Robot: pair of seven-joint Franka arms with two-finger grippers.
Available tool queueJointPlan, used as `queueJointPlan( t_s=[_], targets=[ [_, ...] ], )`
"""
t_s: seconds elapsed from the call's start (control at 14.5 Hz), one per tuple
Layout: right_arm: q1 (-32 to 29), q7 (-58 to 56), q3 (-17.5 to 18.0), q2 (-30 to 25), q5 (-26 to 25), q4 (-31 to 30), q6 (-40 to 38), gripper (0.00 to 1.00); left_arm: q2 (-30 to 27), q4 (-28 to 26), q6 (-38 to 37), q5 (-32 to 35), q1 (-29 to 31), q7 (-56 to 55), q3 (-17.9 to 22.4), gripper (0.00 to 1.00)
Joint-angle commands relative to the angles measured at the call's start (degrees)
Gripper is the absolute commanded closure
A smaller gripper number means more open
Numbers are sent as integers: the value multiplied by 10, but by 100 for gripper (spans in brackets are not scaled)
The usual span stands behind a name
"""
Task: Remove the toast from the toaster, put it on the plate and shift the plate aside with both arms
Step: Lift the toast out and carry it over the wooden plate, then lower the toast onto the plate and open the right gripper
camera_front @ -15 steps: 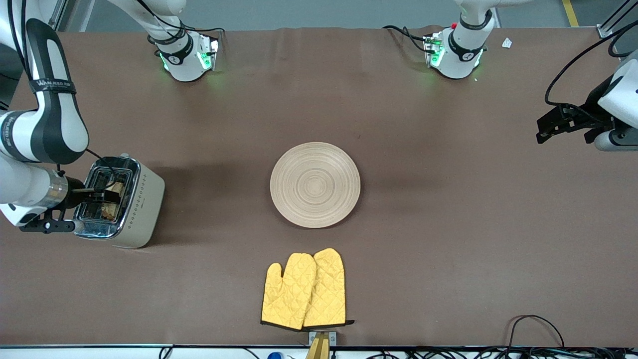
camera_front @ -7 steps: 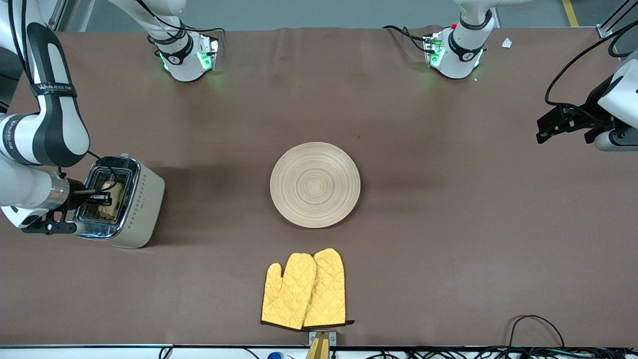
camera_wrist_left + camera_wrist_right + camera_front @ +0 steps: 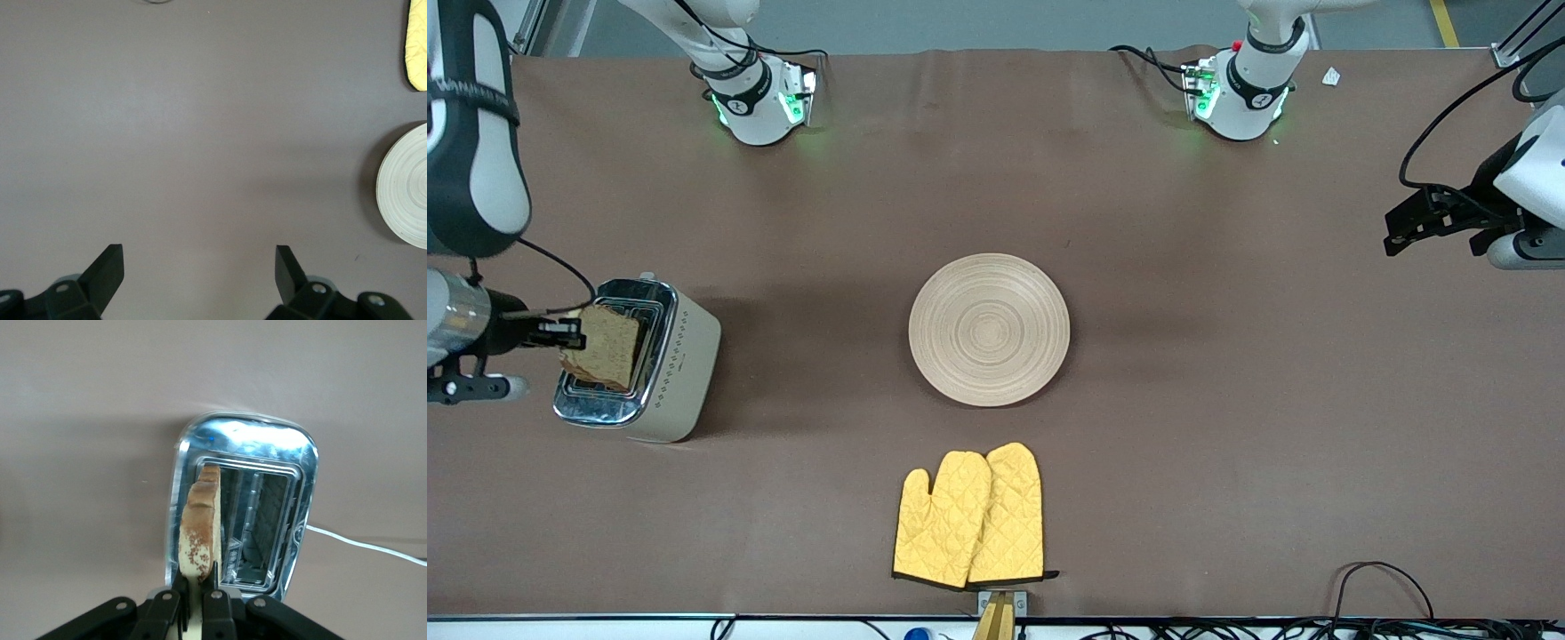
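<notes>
Over the toaster (image 3: 660,364) at frame left, right claw (image 3: 567,335) pinches the toast (image 3: 602,347); carry level to the plate (image 3: 989,329) while the left claw (image 3: 199,267) waits wide open.

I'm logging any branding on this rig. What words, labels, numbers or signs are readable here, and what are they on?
Right arm: a black band carries pale lettering, too blurred and cropped to read.
Arm bases: each has a small round mark, too small to read.
Toaster: a dotted side pattern only, no readable text.
Toast, plate, yellow oven mitts: no text.
</notes>
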Motion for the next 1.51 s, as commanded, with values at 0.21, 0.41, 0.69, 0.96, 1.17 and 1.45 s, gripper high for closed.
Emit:
queueJointPlan(
  t_s=[0.21,0.41,0.69,0.96,1.17,1.45],
  targets=[
    [149,192,-1,6,-13,25,-9,100,7,10,-1,11,3,3,-3,0],
    [208,246,-1,14,116,5,17,100,7,8,-1,10,4,2,-4,0],
    [227,251,-1,34,313,-92,157,100,9,5,-2,10,3,3,-4,0],
    [274,233,-1,76,489,-148,293,100,8,1,0,11,4,4,-4,0],
    [293,152,0,120,563,-150,336,100,10,1,9,11,2,4,-4,0],
    [281,20,0,136,612,-179,331,100,9,-1,13,10,1,4,-4,0]
  ],
)
